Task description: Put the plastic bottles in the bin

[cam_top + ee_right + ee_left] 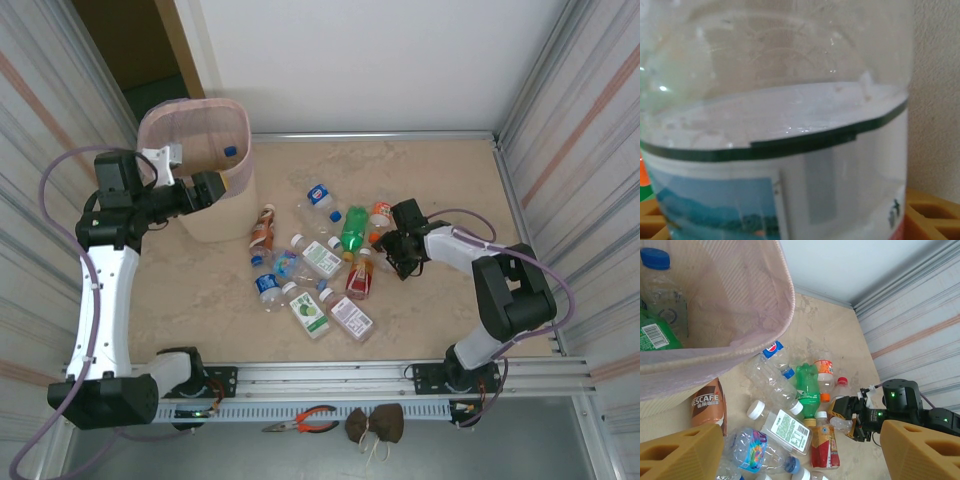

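Bin: the bin (pixel 200 135) stands upright at the table's (pixel 470 190) far left corner, beside the corrugated wall.
Plastic bottles: the plastic bottles (pixel 320 258) lie in a loose heap mid-table; a brown Nescafe bottle (pixel 263 228) lies nearest the bin.
Left tool: the left tool (pixel 208 190) is at the bin's near rim, fingers (pixel 682 455) wide apart, nothing between them.
Right tool: the right tool (pixel 392 250) sits low at the heap's right edge, fingers either side of a clear bottle (pixel 790 125); I cannot tell whether they press it.
In the way: a green bottle (pixel 352 228) lies just beside the right tool.
Left wrist view: two bottles lie inside the bin, a blue-capped bottle (pixel 660 290) and a green-labelled bottle (pixel 655 337).
Hard to make out: in the right wrist view the clear bottle is blurred, its ends cut off.
Front ledge: pliers (pixel 300 420).
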